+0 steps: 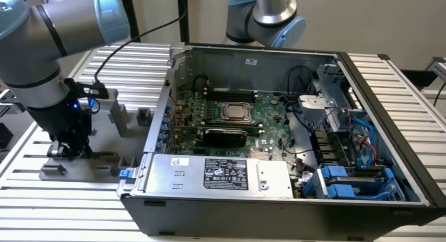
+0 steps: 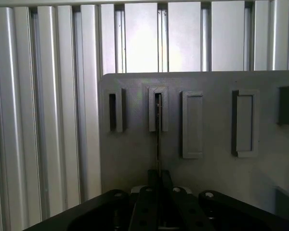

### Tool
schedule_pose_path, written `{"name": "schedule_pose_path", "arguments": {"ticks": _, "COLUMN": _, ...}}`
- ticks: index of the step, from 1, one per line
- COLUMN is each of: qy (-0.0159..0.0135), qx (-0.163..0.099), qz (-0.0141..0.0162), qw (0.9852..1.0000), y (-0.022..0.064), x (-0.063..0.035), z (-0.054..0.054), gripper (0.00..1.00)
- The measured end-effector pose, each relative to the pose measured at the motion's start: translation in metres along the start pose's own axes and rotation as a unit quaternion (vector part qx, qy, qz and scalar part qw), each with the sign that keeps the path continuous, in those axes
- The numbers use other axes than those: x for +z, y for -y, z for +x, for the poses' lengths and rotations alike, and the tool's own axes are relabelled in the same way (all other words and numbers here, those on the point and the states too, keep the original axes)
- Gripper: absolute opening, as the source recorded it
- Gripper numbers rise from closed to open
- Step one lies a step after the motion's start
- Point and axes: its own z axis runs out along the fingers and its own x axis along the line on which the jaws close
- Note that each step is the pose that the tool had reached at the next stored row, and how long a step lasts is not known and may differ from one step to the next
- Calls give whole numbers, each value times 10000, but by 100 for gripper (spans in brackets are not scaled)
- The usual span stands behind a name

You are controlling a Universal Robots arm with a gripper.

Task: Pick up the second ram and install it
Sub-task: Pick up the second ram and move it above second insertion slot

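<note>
Seen edge-on in the wrist view, the second ram (image 2: 157, 139) is a thin dark line that runs from my gripper (image 2: 158, 180) into the slot of a grey holder block (image 2: 158, 109). The fingers sit tight on both sides of the stick. In the exterior view my gripper (image 1: 70, 149) points straight down over the grey holder plate (image 1: 104, 159) at that view's left, outside the open computer case (image 1: 279, 132). Inside the case lie the silver processor socket (image 1: 237, 111) and the memory slots (image 1: 233, 91) behind it.
More grey holder blocks (image 2: 192, 124) stand in a row on the plate, which rests on a ribbed aluminium table (image 1: 49, 205). A black-topped expansion card (image 1: 223, 133) and the power supply (image 1: 219, 174) sit in the case. A second arm (image 1: 268, 17) stands behind it.
</note>
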Motion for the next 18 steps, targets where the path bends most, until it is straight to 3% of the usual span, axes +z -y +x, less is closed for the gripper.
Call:
{"name": "schedule_pose_path", "arguments": {"ticks": 10, "qy": 1, "qx": 1, "qz": 1, "qw": 10000, "y": 0, "x": -4, "z": 16, "gripper": 13}}
{"name": "schedule_pose_path", "arguments": {"ticks": 18, "qy": 0, "qx": 1, "qz": 0, "qw": 10000, "y": 1, "x": -96, "z": 17, "gripper": 13}}
